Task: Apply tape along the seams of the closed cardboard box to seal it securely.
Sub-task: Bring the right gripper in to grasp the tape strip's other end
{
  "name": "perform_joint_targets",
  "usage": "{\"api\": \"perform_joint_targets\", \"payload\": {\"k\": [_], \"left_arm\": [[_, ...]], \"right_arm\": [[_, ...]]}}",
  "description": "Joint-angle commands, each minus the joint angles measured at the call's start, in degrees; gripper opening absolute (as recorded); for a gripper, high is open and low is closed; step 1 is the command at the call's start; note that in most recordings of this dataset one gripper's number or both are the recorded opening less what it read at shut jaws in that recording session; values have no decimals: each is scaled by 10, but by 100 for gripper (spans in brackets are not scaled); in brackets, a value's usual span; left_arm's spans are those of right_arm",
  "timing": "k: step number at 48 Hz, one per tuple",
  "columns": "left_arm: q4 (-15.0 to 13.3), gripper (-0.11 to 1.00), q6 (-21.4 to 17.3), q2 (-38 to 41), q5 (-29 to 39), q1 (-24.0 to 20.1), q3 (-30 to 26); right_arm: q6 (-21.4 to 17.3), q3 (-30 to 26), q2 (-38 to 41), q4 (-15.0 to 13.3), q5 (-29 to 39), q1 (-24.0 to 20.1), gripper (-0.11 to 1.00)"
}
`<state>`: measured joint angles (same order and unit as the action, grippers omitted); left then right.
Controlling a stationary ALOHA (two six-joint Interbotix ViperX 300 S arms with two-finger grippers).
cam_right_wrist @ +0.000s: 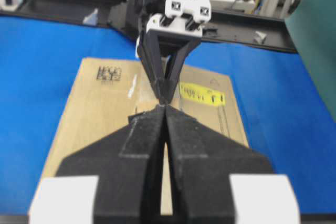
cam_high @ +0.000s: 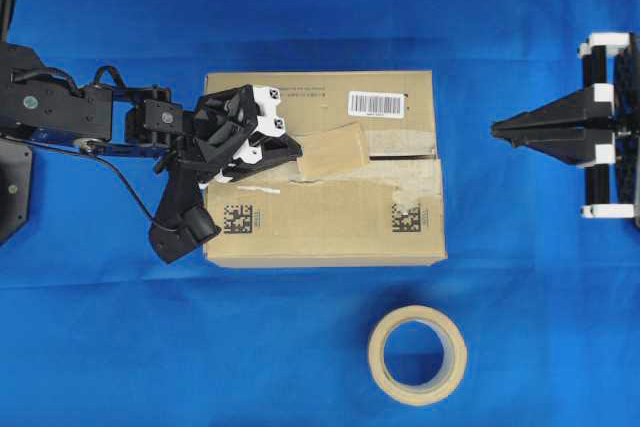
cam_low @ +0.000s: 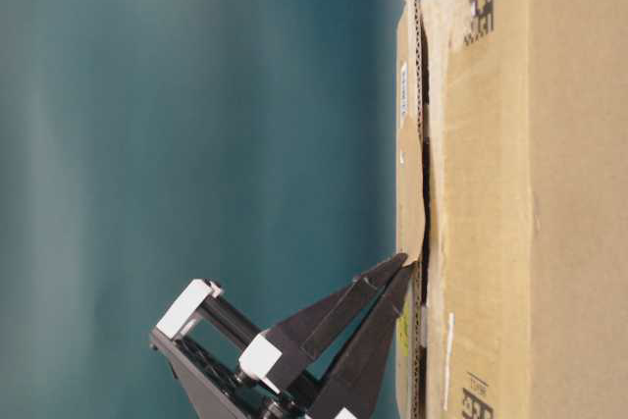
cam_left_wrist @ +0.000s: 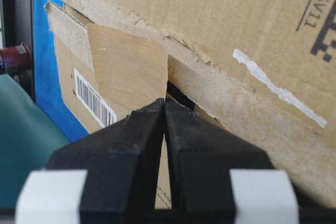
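The cardboard box lies in the middle of the blue cloth, its barcode label on the far flap. A tan piece of tape lies flat and slightly askew over the middle part of the seam, mostly on the far flap. My left gripper is shut, its tips resting at the tape's left end beside the dark slit of the seam; nothing shows between the fingers. Off the box's right side, my right gripper hangs shut and empty, pointing at the box.
A beige tape roll lies flat on the cloth in front of the box, toward the right. The left arm's body overhangs the box's left edge. A yellow sticker marks the box's far end in the right wrist view.
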<state>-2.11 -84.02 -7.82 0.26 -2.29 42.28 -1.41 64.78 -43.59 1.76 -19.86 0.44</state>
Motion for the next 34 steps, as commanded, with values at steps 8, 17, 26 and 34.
{"api": "perform_joint_targets", "payload": {"k": [8, 17, 26, 34], "left_arm": [[0, 1, 1, -6, -2, -1, -9], [0, 1, 1, -7, -2, -1, -9], [1, 1, 1, -6, -2, 0, -8], [0, 1, 1, -6, 6, -1, -9]], "right_arm": [[-12, -59, 91, 7, -33, 1, 7], [-12, -111, 174, 8, -37, 2, 59], [-13, -154, 244, 10, -33, 7, 50], [-12, -188, 296, 17, -33, 16, 49]]}}
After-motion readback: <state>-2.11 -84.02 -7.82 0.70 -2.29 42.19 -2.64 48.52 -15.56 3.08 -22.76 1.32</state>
